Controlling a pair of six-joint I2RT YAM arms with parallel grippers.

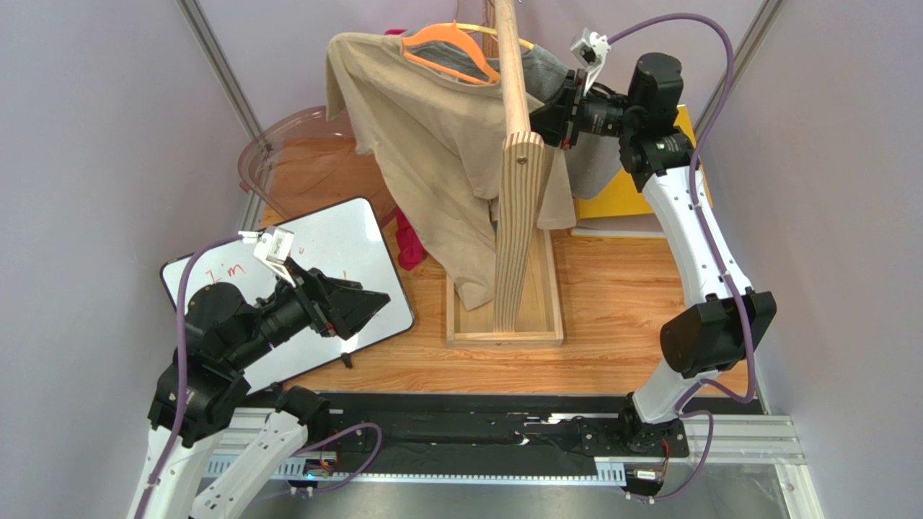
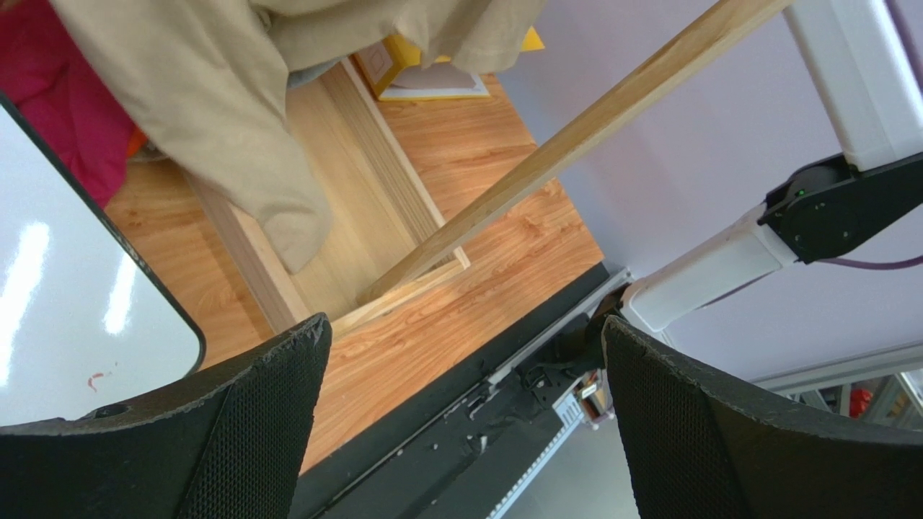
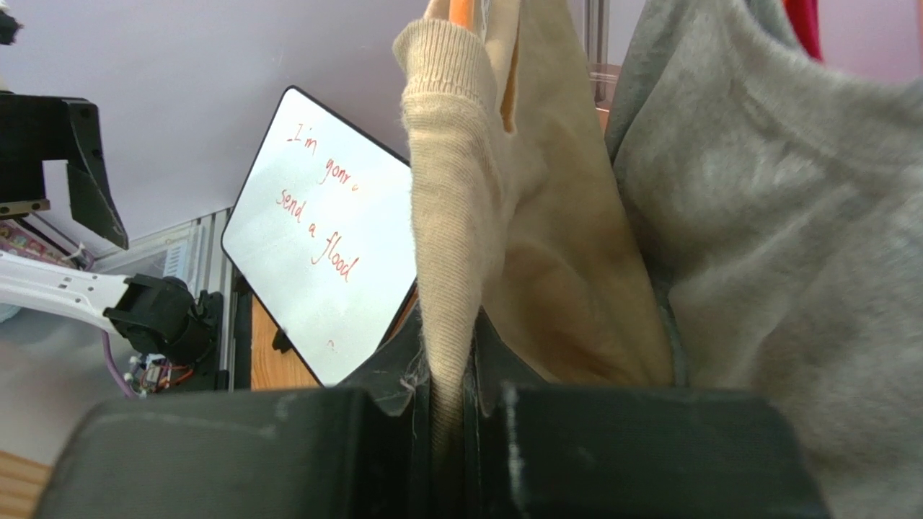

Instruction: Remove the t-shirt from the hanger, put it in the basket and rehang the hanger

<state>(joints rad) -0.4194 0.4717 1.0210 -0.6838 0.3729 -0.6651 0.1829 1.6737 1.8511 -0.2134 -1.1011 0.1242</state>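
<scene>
— Is there anything to read here?
— Only on the whiteboard [image 3: 314,233]. It has red handwriting in two lines: "I'm" and a word like "gonn" with an unclear ending, then "send a flood".
— And from the top camera?
— The same board shows "I'm". The rest is too faint to read.

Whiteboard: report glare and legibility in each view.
Top external: the whiteboard is washed out, its red writing faint. Left wrist: two bright reflected streaks lie on its surface, no writing legible. Right wrist: evenly lit, no glare, the red handwriting sharp and readable.
</scene>
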